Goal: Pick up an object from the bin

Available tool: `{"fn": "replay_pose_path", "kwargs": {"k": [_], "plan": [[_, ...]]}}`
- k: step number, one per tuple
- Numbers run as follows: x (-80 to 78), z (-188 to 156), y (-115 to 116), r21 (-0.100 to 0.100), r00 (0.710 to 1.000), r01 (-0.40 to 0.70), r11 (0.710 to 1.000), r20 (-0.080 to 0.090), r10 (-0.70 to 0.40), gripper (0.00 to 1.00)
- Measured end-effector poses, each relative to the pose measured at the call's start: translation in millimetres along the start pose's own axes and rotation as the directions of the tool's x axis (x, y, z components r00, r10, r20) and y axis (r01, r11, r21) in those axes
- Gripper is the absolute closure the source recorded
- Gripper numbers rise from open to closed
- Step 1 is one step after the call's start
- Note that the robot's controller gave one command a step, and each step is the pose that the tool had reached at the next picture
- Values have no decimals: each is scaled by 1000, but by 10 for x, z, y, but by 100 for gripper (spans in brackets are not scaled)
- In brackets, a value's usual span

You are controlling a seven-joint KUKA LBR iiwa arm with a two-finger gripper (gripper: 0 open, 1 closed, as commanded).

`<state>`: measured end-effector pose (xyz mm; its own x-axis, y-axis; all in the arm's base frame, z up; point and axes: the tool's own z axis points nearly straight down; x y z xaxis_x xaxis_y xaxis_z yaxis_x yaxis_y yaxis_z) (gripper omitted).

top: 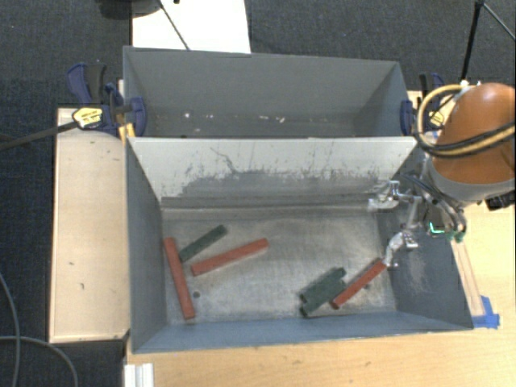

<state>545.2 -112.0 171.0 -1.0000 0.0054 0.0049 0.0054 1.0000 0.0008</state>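
Five red and green sticks (230,257), scratched grey bin floor (282,236), jaws spread beside rightmost red stick (359,284)

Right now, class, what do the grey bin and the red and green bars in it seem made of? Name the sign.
The grey metal bin looks like sheet metal, dull-finished: pale scratches and scuffs mark its back wall. The long red bar at mid-left and the dark green bar at lower right may be painted wood or plastic, matt: straight edges, even colour, no gleam.
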Motion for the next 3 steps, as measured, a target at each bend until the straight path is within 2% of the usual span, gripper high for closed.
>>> {"fn": "replay_pose_path", "kwargs": {"k": [1, 2, 3], "plan": [[-19, -42, 3, 1, 1000, 3, 1000, 8, -3, 0], [272, 932, 54, 1, 984, 175, 985, 9, -175, 100], [199, 924, 94, 4, 983, 177, 984, 42, -177, 0]]}}
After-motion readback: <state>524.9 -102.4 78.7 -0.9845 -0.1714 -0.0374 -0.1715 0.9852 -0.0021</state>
